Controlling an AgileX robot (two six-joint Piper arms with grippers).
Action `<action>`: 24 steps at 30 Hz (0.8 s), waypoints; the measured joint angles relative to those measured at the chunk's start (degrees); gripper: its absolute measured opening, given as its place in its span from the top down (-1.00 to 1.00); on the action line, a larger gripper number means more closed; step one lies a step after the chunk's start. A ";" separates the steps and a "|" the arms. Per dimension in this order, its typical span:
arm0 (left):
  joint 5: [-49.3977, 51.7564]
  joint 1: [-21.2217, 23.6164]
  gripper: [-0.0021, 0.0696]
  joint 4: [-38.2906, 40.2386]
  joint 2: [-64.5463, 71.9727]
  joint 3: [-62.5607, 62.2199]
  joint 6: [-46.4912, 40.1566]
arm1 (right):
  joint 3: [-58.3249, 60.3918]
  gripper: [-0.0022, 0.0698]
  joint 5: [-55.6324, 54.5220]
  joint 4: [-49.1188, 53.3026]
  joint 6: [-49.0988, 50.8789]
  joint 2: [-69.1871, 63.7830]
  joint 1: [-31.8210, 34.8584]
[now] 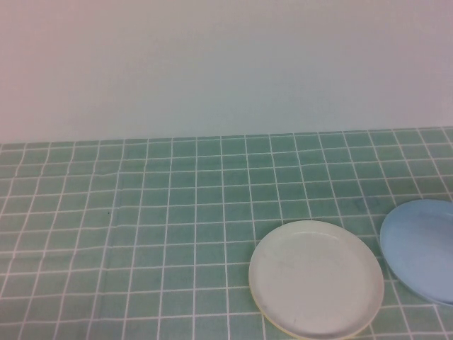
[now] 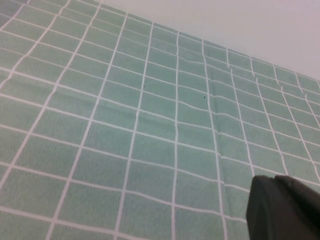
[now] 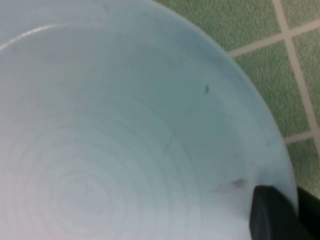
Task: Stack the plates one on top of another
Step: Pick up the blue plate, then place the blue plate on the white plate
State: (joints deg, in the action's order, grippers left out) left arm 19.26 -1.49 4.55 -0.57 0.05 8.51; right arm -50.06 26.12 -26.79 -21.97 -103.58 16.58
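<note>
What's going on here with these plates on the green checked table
A two-arm robot is stacking plates. The white plate already sits on a yellow plate, of which only a thin edge shows. The light blue plate lies apart to their right. The right gripper is at that blue plate's rim, seemingly taking hold. The left gripper is shut, over bare tablecloth.

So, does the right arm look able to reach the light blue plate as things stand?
Probably yes: the right claw is at the rim of the light blue plate, with nothing between them. The left claw, shut, hangs over the tablecloth.
</note>
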 joint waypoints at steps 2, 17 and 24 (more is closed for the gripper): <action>0.00 0.00 0.95 0.00 0.00 0.00 0.00 | 0.00 0.88 0.00 -0.14 -0.03 0.00 0.00; 0.00 0.00 0.95 0.10 0.00 0.00 0.00 | -2.38 0.90 -0.21 -9.96 -3.58 8.58 0.00; 0.00 0.00 0.95 -0.01 0.00 0.00 0.00 | -2.73 0.90 7.30 -23.56 -15.41 12.57 -1.92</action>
State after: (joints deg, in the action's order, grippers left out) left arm 19.26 -1.49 4.54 -0.57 0.05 8.51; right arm -52.80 33.42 -50.34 -37.39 -91.01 14.67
